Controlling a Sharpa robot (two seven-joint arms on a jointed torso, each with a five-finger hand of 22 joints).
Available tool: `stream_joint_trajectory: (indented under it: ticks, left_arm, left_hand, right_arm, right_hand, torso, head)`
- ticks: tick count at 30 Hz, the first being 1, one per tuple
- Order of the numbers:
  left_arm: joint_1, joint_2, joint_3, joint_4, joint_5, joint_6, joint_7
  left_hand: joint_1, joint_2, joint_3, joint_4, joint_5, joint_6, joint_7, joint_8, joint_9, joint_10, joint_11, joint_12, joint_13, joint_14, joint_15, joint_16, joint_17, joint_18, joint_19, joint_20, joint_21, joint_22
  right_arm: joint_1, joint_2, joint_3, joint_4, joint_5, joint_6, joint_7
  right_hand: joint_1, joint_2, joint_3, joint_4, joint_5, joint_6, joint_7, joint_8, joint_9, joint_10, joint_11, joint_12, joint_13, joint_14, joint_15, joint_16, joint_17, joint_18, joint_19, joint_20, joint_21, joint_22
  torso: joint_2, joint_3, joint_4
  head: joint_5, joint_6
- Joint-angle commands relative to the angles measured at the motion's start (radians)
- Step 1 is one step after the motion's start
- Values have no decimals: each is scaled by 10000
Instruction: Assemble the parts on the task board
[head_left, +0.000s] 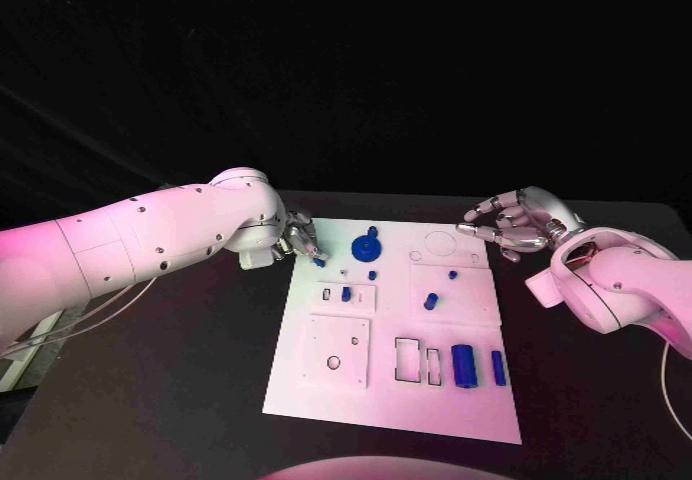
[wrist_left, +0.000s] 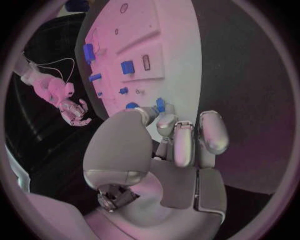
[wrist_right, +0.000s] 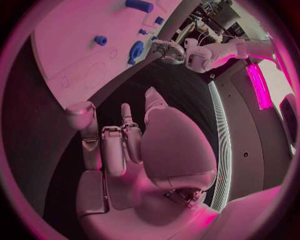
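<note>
1. The flat white rectangular task board (head_left: 325, 400) lay in the middle of the black table (head_left: 159, 420), its near edge towards the robot.
2. At the board's near right stood one large blue cylindrical part (head_left: 463, 364), with one slimmer blue bar part (head_left: 498, 367) just to its right; two empty rectangular slots lay just to their left.
3. Mid-board carried one small blue peg part (head_left: 430, 299) on the right and one small blue block part (head_left: 346, 293) on the left. Two still smaller blue pieces lay just beyond them.
4. One blue round gear-like part (head_left: 366, 245) sat at the far left of the board.
5. The silver left hand (head_left: 302, 240) was at the board's far left edge. Its fingers were clamped on one small blue piece (wrist_left: 160, 104), pinched at the fingertips just over the board, near the gear-like part.
6. The silver right hand (head_left: 513, 225) hovered off the board's far right corner, fingers curled loosely but apart, holding nothing.
7. Judged step: seating the pinched piece. To do it well, the piece should be aligned squarely over its recess, lowered without tilt, and released only once seated. Which recess it fits cannot be told.
</note>
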Motion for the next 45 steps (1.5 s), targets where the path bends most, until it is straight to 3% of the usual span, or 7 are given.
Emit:
stream_joint_trajectory:
  ticks: [1,10,15,23,28,35,45]
  left_arm:
    - [1,-156,9,217,856,-249,148]
    - [8,-902,38,1140,1362,-914,294]
    - [4,-1334,44,1766,1380,-1251,449]
    - [-153,-1861,27,2710,-8,-1713,1027]
    - [-323,-1902,6,2870,-665,-1815,1331]
    - [-537,-1826,-24,2963,-1352,-1776,1451]
    - [-614,-1719,-39,3002,-1294,-1361,1331]
  left_hand:
    - [-176,-175,1452,-1257,29,-50,-18,353,449,24,-17,29,-67,510,-21,44,523,16,35,-12,-11,13]
    - [-377,-263,1751,-1357,29,-48,-30,455,504,21,-25,-15,-176,511,-24,45,522,14,44,-16,-4,31]
    - [-476,-420,2168,-1598,30,-70,-40,527,541,35,-40,-62,-272,514,-42,50,529,1,85,-31,33,102]
    - [-571,-582,2496,-1799,29,-61,-40,580,561,66,-48,-106,-366,517,-46,55,536,-17,135,-43,84,198]
    - [-591,-639,2575,-1851,29,-57,-41,587,561,77,-51,-117,-387,516,-48,51,529,-23,153,-48,102,233]
    - [-599,-675,2624,-1886,29,-52,-41,591,560,91,-52,-116,-386,517,-50,53,533,-29,168,-50,117,261]
    - [-630,-682,2688,-1899,29,-19,-43,605,560,141,-54,-83,-330,518,-52,55,534,-37,188,-51,139,300]
  right_arm:
    - [-5,15,1,1,-22,29,94]
    - [-5,4,1,-18,28,-26,144]
    - [-5,-4,1,-20,40,-46,158]
    - [-5,0,1,-28,50,-55,177]
    - [-6,4,1,-26,52,-48,189]
    - [-8,-10,1,-18,52,-46,197]
    - [-8,-5,1,-29,51,-33,186]
  right_hand:
    - [-31,77,-44,12,-6,-65,28,57,9,-64,-28,-38,951,705,-67,-37,928,144,40,-57,-64,-1]
    - [-34,87,-51,15,-7,-67,28,62,10,-73,-28,-50,938,699,-67,-49,902,149,32,-57,-90,-21]
    - [-37,95,-54,17,-7,-68,28,64,11,-69,-27,-45,943,701,-67,-46,909,148,34,-57,-86,-16]
    - [-57,120,-65,25,-8,-71,28,70,12,-76,-27,-54,933,702,-67,-46,912,149,34,-57,-96,-20]
    - [-57,120,-65,25,-8,-71,28,70,12,-76,-27,-54,933,702,-67,-46,912,149,34,-57,-96,-20]
    - [-68,135,-69,28,-8,-72,28,73,12,-77,-27,-56,932,700,-67,-50,903,150,32,-57,-103,-24]
    - [-79,149,-73,30,-8,-74,28,75,13,-78,-27,-56,931,699,-67,-52,900,152,29,-58,-114,-32]
  torso:
    - [-2,8,13]
    - [-2,4,-5]
    - [0,1,4]
    - [-6,-17,20]
    - [3,-30,17]
    - [21,-18,1]
    - [10,3,1]
  head:
    - [28,32]
    - [29,35]
    - [38,20]
    - [63,-16]
    - [76,19]
    - [89,-16]
    - [91,-74]
